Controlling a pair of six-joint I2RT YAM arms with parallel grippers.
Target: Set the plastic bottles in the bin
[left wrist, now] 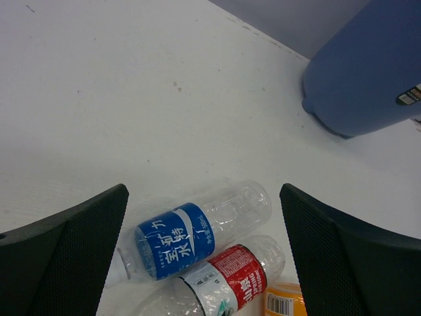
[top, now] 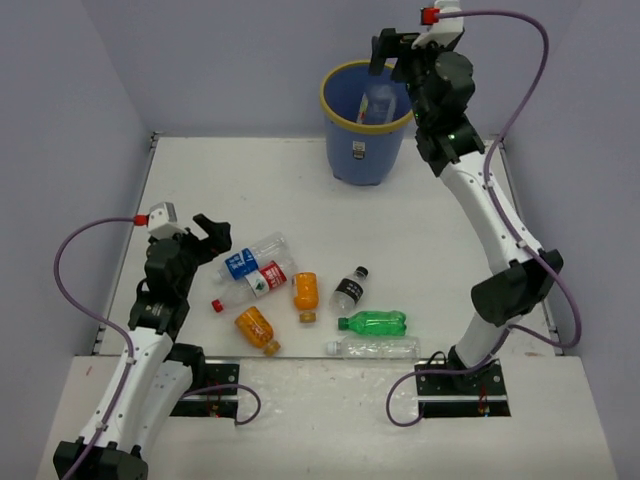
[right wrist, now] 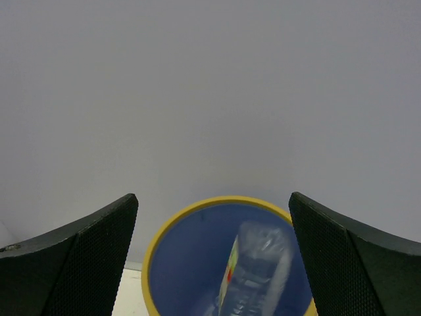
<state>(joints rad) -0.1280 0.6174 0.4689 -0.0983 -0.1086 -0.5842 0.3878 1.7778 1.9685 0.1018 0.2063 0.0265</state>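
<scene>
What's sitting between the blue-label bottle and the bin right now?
Nothing: only bare table runs from the blue-label bottle to the bin, seen in the left wrist view and from the top camera.

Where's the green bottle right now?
In the top view, the green bottle lies on its side at the right of the cluster, between the black-labelled bottle and the plain clear bottle on its near side.

I've got the bin (top: 362,150) reading blue with a yellow rim. On the white worktop (top: 300,190) I see a blue-label bottle (top: 248,262), a red-label bottle (top: 262,284), an orange bottle (top: 306,290), a second orange bottle (top: 256,328), a green bottle (top: 375,322), a black-label bottle (top: 349,290) and a plain clear bottle (top: 375,347). The left end effector (left wrist: 204,197) has black, fine-dotted pads (left wrist: 66,257).
</scene>
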